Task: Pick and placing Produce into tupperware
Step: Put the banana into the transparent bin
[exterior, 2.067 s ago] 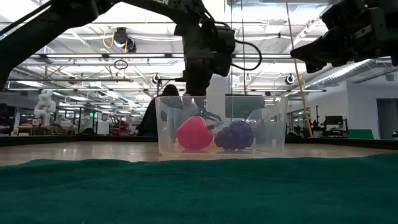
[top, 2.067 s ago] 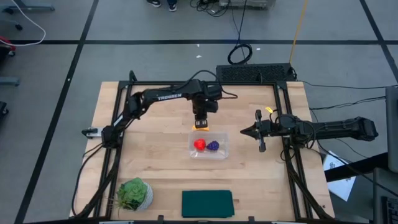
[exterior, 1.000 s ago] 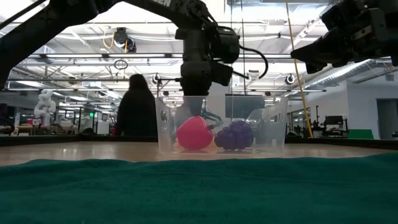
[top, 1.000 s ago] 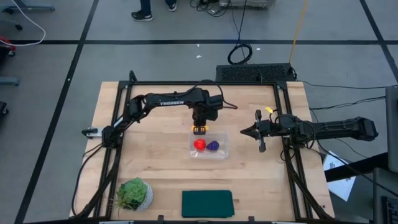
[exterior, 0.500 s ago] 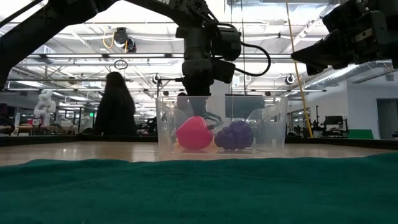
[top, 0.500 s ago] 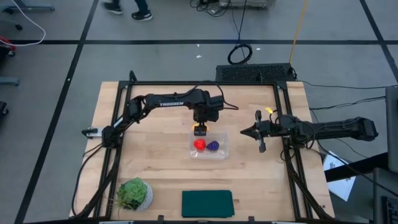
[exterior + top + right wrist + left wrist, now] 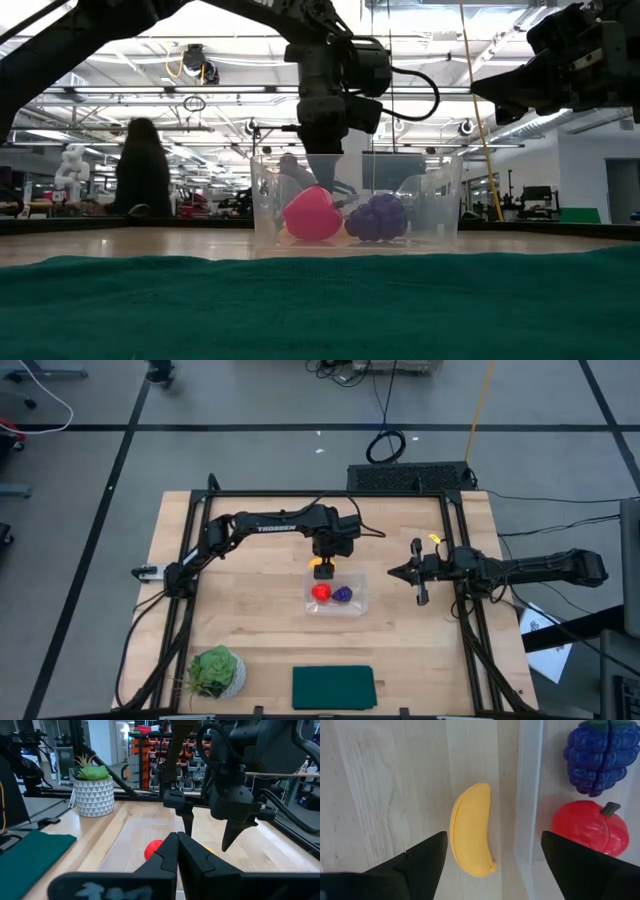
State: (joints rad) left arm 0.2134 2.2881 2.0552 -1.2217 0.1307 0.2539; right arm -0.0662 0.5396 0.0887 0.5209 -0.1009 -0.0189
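**Two fruits in the box, one banana outside**

Three toy fruits show: a red fruit (image 7: pixel 321 593) and a purple grape cluster (image 7: pixel 343 594) lie side by side in the one clear container (image 7: pixel 352 607), and a yellow banana (image 7: pixel 470 829) lies on the wood just beside its wall. The left gripper (image 7: pixel 492 854) hangs over the banana with fingers spread wide, touching nothing. The right gripper (image 7: pixel 393 572) waits off to the side, fingers pressed together. A potted plant (image 7: pixel 215 671) and a green cloth (image 7: pixel 333 686) sit near the front edge. The left arm reads "TROSSEN".
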